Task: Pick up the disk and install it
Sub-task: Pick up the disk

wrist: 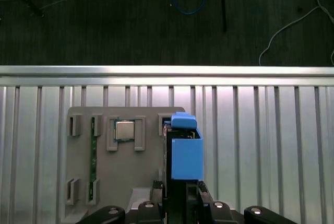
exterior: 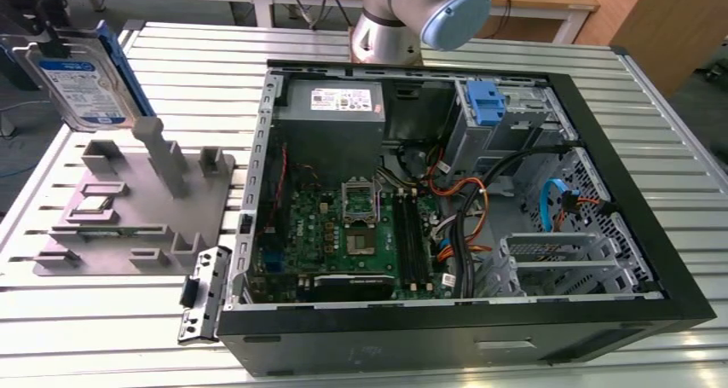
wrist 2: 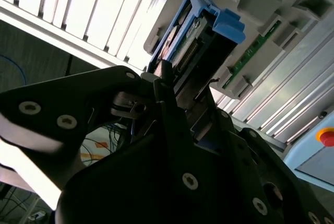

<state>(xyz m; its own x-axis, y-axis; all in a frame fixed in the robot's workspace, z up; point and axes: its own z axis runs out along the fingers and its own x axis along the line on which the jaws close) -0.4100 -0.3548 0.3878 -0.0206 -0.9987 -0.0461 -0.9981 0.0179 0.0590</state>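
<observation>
In the exterior view the gripper is hovering at the far corner of the table on the exterior view's left, and its fingers are closed on the top edge of the disk, gripping it. The disk is hanging below them on edge, its long axis running roughly up and down and its labelled face showing. It appears to be just above the grey fixture plate, not resting in it. In the first wrist view the blue carrier frame is jutting straight out from the fingers, over the edge of that plate. The open computer case is lying toward the exterior view's right of the disk. Its drive cage, with a lone blue bracket, is sitting at the case's far corner, well apart from the held disk.
</observation>
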